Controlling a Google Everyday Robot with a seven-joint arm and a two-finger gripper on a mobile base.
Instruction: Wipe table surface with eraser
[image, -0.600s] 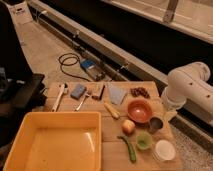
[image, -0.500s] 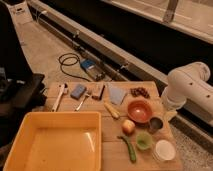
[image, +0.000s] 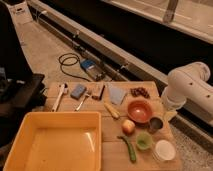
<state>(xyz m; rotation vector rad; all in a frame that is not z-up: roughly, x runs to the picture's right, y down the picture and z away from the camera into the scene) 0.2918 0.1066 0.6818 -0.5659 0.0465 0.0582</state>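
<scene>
While the big yellow tub (image: 50, 142) fills the near left of the table surface (image: 111, 156), a white cup (image: 164, 149), a green cup (image: 144, 141) and a green pod (image: 129, 148) sit near right. Beyond them, the gripper (image: 170, 115) hangs at the table's right edge under the white arm (image: 192, 90), spread wide and holding nothing, just beside a dark metal cup (image: 155, 124) and a red bowl (image: 139, 110). The eraser (image: 98, 91) lies well apart from it, far to its left in the back row, between a blue-grey pad (image: 78, 91) and a pale blue cloth (image: 117, 93). A white sign (image: 20, 11) on the far floor carries writing too small to read. Nothing has shifted since the earlier frames; arm and objects match.
</scene>
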